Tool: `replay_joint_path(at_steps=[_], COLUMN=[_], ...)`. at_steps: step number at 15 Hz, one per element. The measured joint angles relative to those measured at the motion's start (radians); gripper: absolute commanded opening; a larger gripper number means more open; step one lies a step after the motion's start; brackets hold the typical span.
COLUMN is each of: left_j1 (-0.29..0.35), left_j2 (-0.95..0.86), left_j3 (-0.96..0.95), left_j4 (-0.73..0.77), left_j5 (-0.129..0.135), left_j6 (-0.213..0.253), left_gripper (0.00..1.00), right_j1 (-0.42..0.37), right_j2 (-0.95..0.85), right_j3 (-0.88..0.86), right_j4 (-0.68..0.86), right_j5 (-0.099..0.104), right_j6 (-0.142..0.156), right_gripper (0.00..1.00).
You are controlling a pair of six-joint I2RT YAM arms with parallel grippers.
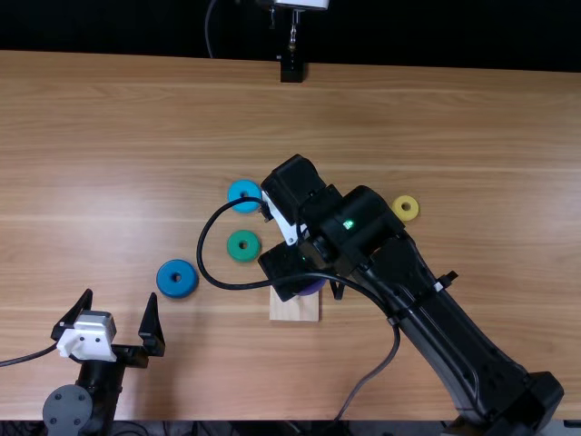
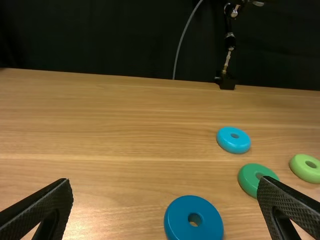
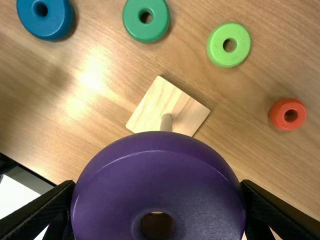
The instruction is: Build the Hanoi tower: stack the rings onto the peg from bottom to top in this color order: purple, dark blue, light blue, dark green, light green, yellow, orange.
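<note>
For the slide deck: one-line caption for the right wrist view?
Purple ring held between the right arm's fingers, peg and wooden base beyond.

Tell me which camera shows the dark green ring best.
The right wrist view: the dark green ring is large there, its hole plain. The top view shows it whole but small; the left wrist view shows it slanted, partly behind a finger of the left hand.

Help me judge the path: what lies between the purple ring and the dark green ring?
In the right wrist view, the square wooden base with its peg, then bare table up to the dark green ring.
</note>
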Motion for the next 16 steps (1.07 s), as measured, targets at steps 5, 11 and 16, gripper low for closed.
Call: replay_joint_path(at_steps=[5, 11, 16], left_j1=[0.0, 0.0, 0.0], left_j2=[0.0, 0.0, 0.0], left_j3=[0.0, 0.0, 0.0], left_j4=[0.0, 0.0, 0.0], left_j5=[0.0, 0.0, 0.0], left_j6=[-0.001, 0.0, 0.0], left_gripper=[1.0, 1.0, 1.0], right_j1=[0.0, 0.0, 0.0], right_j2=[0.0, 0.076, 0.084], right_j3=[-0.011, -0.011, -0.011], right_j4=[0.003, 0.003, 0.003], right_j5=[0.0, 0.0, 0.0], right_j6=[0.0, 0.0, 0.0], right_gripper=[0.0, 0.0, 0.97])
